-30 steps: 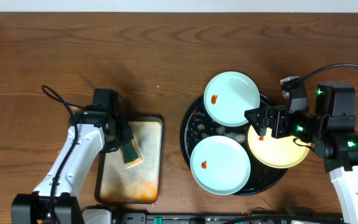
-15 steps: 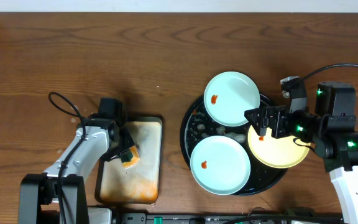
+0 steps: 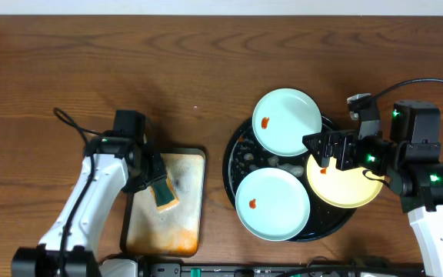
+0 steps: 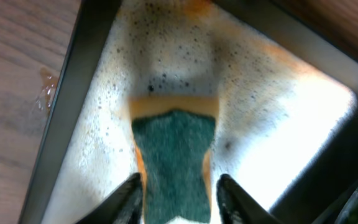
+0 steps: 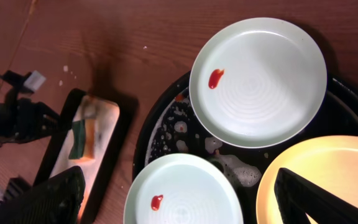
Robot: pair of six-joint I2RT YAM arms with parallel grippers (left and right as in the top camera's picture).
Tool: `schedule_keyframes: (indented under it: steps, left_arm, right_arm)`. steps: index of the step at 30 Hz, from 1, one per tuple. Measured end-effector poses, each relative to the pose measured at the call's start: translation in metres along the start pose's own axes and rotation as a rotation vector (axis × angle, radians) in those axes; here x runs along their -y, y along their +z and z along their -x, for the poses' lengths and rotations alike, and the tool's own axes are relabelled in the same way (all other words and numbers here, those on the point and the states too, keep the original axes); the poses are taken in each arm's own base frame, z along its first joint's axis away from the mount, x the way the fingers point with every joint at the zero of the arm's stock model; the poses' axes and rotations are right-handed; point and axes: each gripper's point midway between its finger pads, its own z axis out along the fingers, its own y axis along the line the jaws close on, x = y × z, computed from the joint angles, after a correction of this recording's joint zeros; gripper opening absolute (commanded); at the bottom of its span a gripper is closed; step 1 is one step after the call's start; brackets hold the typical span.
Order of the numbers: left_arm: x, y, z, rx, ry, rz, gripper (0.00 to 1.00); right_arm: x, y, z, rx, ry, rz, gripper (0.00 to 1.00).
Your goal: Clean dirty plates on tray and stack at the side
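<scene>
The round black tray point(image 3: 233, 165) holds three plates: a mint plate point(image 3: 287, 121) at the back, a mint plate point(image 3: 273, 204) at the front and a yellow plate point(image 3: 348, 188) on the right, each with a red sauce spot. My right gripper point(image 3: 323, 150) hovers open and empty above them. In the right wrist view its fingers point(image 5: 191, 199) straddle the front mint plate point(image 5: 185, 186), with the back mint plate point(image 5: 260, 81), yellow plate point(image 5: 316, 168) and tray point(image 5: 160, 121) in sight. My left gripper point(image 4: 179, 196) is shut on a green-and-orange sponge point(image 4: 174, 149), also seen overhead point(image 3: 165, 194).
A rectangular stained metal tray point(image 3: 183, 219) lies left of the black tray, under the sponge; its soapy floor fills the left wrist view point(image 4: 260, 124). White soap flecks point(image 3: 271, 161) lie between the plates. A cable loops beside the left arm point(image 3: 68, 123). Bare wooden table lies at the back.
My left arm has swung about over the metal tray, rubbing the sponge on it. The metal tray has slid slightly to the right. The right arm and plates have not moved.
</scene>
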Motion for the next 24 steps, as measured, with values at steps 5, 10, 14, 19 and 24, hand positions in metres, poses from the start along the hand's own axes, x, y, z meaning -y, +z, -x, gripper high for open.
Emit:
schedule_keyframes:
  steps: [5, 10, 14, 19, 24]
  left_arm:
    - [-0.002, 0.000, -0.005, -0.013, 0.000, 0.004, 0.50]
    - [-0.011, 0.027, -0.014, -0.028, -0.011, 0.012, 0.52]
    - [-0.016, 0.050, -0.022, -0.054, -0.021, 0.013, 0.37]
    - [-0.012, 0.057, -0.022, -0.068, -0.022, -0.006, 0.08]
    - [-0.013, 0.053, -0.024, -0.098, -0.026, 0.011, 0.07]
  right_arm:
    - [0.000, 0.000, 0.000, 0.000, 0.000, 0.000, 0.95]
    - [0.000, 0.000, 0.000, 0.002, -0.001, 0.000, 0.96]
    - [0.000, 0.000, 0.001, 0.002, -0.001, 0.000, 0.96]
    - [0.000, 0.000, 0.001, 0.002, -0.001, 0.000, 0.96]
    - [0.000, 0.000, 0.001, 0.002, -0.001, 0.000, 0.96]
